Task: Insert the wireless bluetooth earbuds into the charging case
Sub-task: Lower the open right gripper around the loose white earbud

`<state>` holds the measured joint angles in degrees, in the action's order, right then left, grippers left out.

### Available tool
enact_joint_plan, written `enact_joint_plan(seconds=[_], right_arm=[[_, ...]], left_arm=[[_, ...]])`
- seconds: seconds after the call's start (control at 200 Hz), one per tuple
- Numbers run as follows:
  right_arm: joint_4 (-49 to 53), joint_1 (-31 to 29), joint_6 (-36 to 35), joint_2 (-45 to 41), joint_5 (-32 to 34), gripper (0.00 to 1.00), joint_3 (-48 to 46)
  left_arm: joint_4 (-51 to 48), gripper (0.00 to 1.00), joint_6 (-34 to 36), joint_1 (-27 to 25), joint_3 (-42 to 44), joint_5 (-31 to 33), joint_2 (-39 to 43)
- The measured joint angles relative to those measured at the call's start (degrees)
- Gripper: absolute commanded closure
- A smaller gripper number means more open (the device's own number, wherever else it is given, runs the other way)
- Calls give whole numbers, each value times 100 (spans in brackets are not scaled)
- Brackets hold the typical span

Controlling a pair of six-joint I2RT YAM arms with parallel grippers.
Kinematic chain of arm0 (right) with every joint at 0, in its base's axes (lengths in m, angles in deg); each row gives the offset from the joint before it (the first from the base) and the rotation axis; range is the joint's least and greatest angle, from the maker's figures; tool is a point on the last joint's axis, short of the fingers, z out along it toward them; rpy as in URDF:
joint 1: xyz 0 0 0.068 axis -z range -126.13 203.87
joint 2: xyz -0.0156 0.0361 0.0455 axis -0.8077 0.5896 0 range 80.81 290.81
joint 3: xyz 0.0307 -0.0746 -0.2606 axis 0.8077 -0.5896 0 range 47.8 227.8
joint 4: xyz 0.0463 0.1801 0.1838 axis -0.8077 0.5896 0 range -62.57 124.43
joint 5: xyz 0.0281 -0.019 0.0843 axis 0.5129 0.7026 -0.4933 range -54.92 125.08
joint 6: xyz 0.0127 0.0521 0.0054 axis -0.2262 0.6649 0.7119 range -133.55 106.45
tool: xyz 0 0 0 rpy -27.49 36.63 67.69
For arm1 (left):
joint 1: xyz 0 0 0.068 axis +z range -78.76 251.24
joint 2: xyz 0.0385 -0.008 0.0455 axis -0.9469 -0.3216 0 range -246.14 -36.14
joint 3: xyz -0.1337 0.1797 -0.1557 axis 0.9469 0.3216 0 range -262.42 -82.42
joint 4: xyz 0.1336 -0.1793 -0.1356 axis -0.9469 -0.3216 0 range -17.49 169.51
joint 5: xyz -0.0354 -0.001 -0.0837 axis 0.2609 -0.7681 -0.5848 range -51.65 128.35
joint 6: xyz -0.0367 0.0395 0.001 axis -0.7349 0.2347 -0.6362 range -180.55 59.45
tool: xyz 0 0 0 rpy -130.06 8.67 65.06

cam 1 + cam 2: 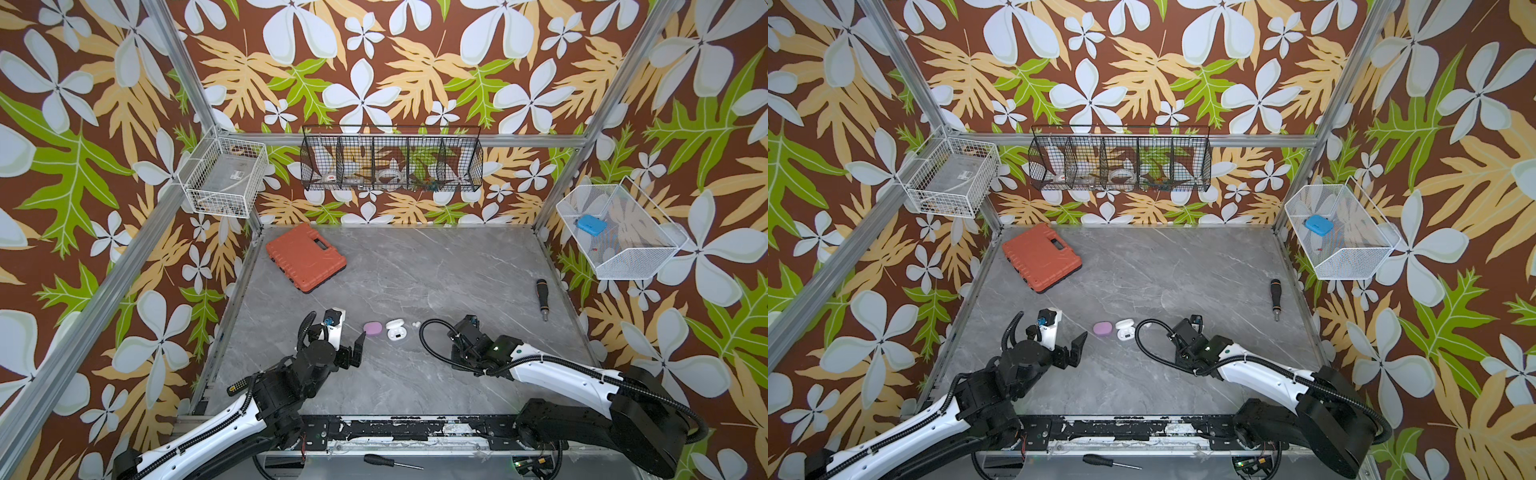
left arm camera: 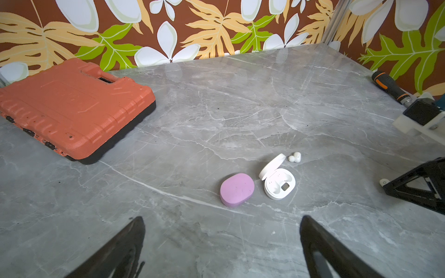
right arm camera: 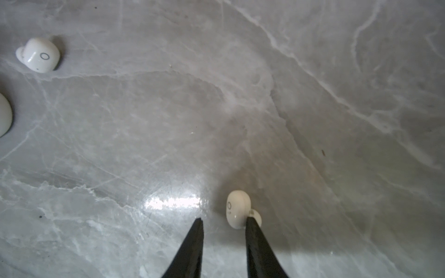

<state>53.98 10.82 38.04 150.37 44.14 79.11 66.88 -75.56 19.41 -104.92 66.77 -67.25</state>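
Observation:
An open white charging case (image 1: 395, 330) lies mid-table with a shut lilac case (image 1: 372, 328) beside it on the left. One white earbud (image 1: 415, 324) sits just right of the white case's lid; the right wrist view shows it as the earbud (image 3: 39, 55) at the edge. A second white earbud (image 3: 237, 208) lies on the table just past my right gripper (image 3: 224, 221), touching one fingertip (image 3: 250, 221). Those jaws stand partly apart with nothing between them. My left gripper (image 2: 222, 219) hovers wide open and empty, short of the lilac case (image 2: 237, 189).
An orange tool case (image 1: 305, 257) lies at the back left. A black screwdriver (image 1: 543, 299) rests near the right edge and another (image 1: 390, 461) on the front rail. Wire baskets (image 1: 390, 160) hang on the walls.

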Motion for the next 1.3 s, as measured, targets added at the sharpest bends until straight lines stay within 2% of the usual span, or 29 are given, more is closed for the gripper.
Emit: enact_joint_plan(seconds=[0.761,1.296], right_arm=[[138,2,-164,173,310,78,72],[227,2,-297,417,490,80,210]], left_arm=[[0,0,0,4,0,-2,0],[0,0,0,4,0,-2,0]])
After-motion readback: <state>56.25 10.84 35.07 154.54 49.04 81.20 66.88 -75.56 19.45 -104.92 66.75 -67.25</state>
